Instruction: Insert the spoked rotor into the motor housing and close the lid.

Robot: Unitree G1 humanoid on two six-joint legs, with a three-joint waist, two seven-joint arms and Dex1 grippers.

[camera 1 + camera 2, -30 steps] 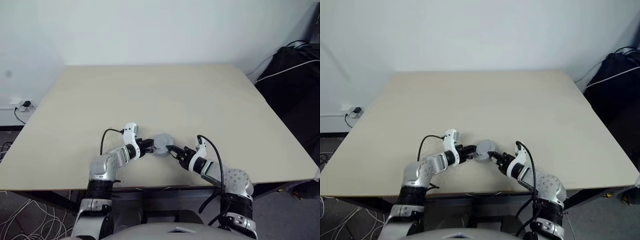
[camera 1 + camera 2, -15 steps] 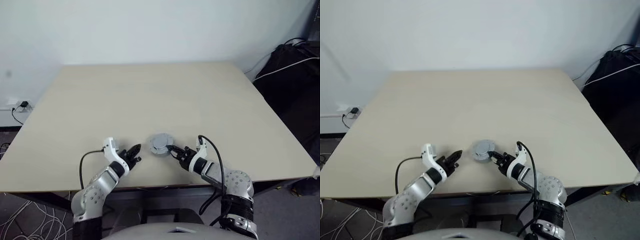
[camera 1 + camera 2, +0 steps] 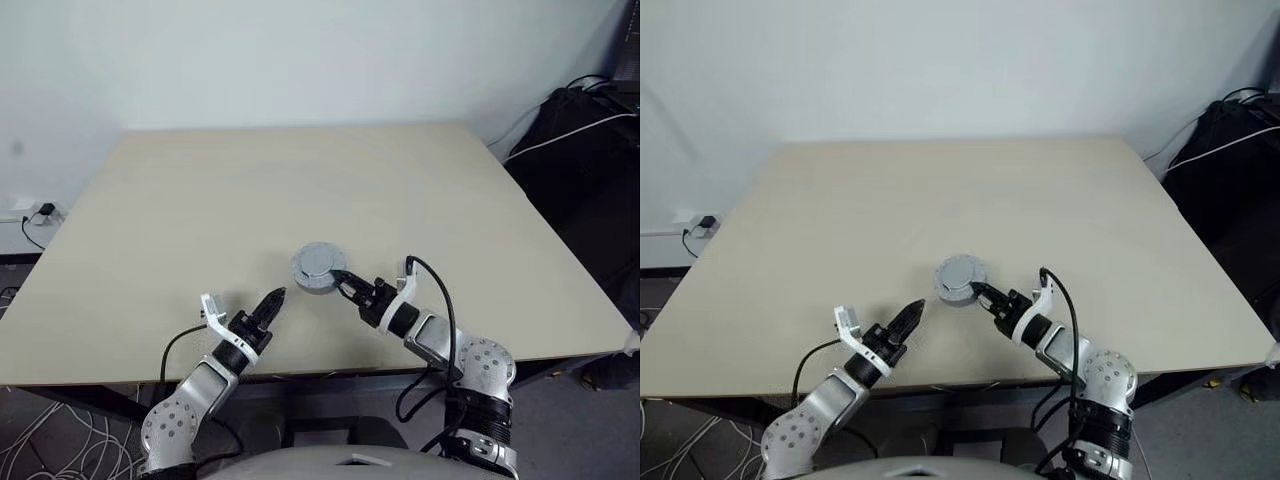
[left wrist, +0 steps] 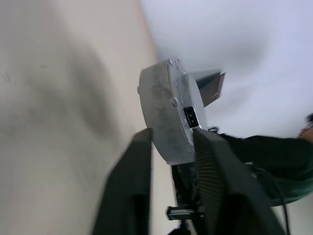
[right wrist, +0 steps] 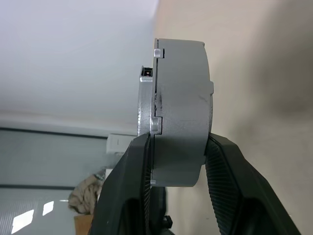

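Observation:
A round grey motor housing with the flat grey lid on top is held a little above the table. My right gripper is shut on it from the near right. In the right wrist view both black fingers clamp the housing across its top and bottom faces. My left gripper hovers to the near left, apart from the housing, pointing at it. Its fingers stand open with nothing between them, and the housing shows beyond them. The spoked rotor is hidden.
The beige table stretches wide behind the housing. Its front edge runs just under both forearms. A black bag with cables sits off the right side, and a wall socket with cords off the left.
My left gripper has moved away from the housing, drawn back towards the table's front edge and opened. My right gripper has raised the housing a little.

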